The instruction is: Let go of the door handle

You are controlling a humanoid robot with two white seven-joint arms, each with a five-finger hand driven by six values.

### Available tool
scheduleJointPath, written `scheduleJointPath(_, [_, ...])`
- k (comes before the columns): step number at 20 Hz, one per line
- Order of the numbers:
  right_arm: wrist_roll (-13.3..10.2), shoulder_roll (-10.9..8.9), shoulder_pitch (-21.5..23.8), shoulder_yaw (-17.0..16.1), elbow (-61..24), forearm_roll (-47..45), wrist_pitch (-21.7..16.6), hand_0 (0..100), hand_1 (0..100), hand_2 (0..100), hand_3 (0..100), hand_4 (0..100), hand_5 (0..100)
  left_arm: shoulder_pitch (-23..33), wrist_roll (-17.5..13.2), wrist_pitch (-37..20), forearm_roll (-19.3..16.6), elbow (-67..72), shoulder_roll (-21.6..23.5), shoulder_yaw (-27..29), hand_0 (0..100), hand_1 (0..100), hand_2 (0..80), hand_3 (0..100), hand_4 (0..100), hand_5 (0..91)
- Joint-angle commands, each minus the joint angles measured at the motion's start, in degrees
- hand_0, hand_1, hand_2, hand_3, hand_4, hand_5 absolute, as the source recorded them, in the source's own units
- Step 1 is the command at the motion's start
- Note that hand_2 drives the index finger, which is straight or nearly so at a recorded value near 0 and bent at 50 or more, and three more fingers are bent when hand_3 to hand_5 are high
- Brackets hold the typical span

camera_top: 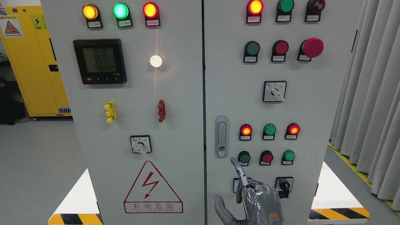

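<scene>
With index finger extended, right hand (250,200) | door handle (221,136) apart, up-left.

A digital meter (100,61) with a lit display sits on the left cabinet door, with amber (90,12), green (120,10) and red (150,10) indicator lamps in a row above it. Lower down is an electrical hazard triangle sign (153,189). A red mushroom emergency button (312,47) sits on the right door. A yellow safety cabinet (32,59) stands far left, and grey curtains (372,93) hang at right.
</scene>
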Motion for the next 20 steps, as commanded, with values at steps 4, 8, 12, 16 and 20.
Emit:
scheduleJointPath(4, [-2.0,1.5,-5.1,3.5,8.7,10.3,1.9,49,47,4,100,100,100,0.0,0.0,0.0,0.0,-0.9,0.0,0.0,12,56,0.0,0,0,0.0])
scheduleJointPath(8, [-2.2,1.5,-7.0,3.0,11.2,10.4,2.9,50,47,5,100,100,100,0.0,0.0,0.0,0.0,-0.9,0.0,0.0,12,56,0.0,0,0,0.0])
scheduleJointPath(12, [-2.1,1.42,-7.1,2.8,11.6,10.4,3.1,52,46,6,100,100,100,0.0,0.0,0.0,0.0,-0.9,0.0,0.0,12,56,0.0,0,0,0.0])
scheduleJointPath(16, [-2.1,1.42,-7.3,2.7,12.3,10.4,5.3,54,46,7,100,100,100,0.0,0.0,0.0,0.0,-0.9,0.0,0.0,12,56,0.0,0,0,0.0])
scheduleJointPath(20, [-2.0,1.42,-7.3,2.5,12.7,10.4,5.8,55,45,7,100,100,100,0.0,0.0,0.0,0.0,-0.9,0.0,0.0,12,56,0.0,0,0,0.0])
